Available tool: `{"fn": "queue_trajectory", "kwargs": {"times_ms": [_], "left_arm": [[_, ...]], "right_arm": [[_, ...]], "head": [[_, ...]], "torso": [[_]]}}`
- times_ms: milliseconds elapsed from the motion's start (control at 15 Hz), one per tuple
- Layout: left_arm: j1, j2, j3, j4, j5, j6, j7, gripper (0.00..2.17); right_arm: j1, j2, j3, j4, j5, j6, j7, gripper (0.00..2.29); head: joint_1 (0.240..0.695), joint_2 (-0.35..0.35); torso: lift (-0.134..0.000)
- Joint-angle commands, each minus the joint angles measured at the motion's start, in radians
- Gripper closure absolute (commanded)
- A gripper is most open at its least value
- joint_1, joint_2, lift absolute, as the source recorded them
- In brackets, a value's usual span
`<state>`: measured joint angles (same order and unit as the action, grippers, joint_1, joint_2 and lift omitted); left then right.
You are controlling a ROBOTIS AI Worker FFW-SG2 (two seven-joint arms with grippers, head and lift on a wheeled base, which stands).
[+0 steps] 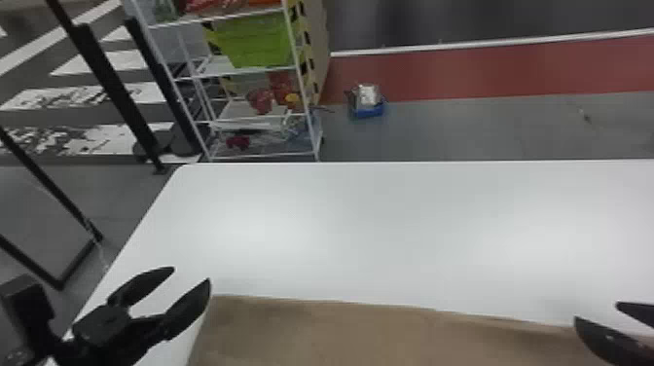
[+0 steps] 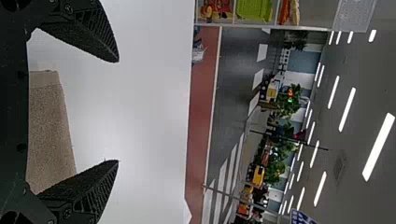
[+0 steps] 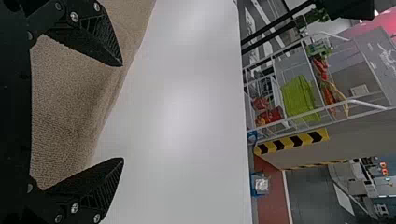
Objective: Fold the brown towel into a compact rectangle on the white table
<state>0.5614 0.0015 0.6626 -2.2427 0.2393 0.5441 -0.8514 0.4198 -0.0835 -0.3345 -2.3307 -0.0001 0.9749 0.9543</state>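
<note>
Towel: the brown towel (image 1: 340,333) lies spread along the near side of the white worktop (image 1: 370,219), a slight ripple near its right part.
Far edge: runs left to right, slanting a little towards the robot on the right; the near edge is out of sight, so I can't tell which way the full long axis goes.
Left gripper: (image 1: 189,275) fingers wide, nothing between the tips; the inner finger is just beside the towel's far left corner, the outer one over bare worktop.
Right gripper: (image 1: 597,313) fingers wide and empty too, above the towel's far edge towards its right part; contact can't be told.
Nearer hand: for the far left corner, the left one, by a long way; the right one has the edge's right part.
Stage: folding looks hardly begun, if at all.
Next: probably both close on the far edge, the left shifting slightly inward and back, to bring it towards the robot.
Risk: the left fingers could close just outside the corner and miss the cloth.
</note>
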Motion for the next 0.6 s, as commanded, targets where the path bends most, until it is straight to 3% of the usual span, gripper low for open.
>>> {"fn": "queue_trajectory", "kwargs": {"times_ms": [0, 533], "left_arm": [[-0.001, -0.004, 0.0, 0.002, -0.002, -0.002, 0.0, 0.12], [-0.001, -0.004, -0.015, 0.006, -0.023, -0.02, -0.002, 0.13]], "right_arm": [[-0.001, -0.001, 0.0, 0.004, 0.0, 0.003, 0.001, 0.18], [-0.007, -0.013, -0.004, 0.021, -0.005, 0.0, 0.001, 0.18]], "head": [[0.695, 0.222], [0.695, 0.213]], "torso": [[-0.124], [-0.124]]}}
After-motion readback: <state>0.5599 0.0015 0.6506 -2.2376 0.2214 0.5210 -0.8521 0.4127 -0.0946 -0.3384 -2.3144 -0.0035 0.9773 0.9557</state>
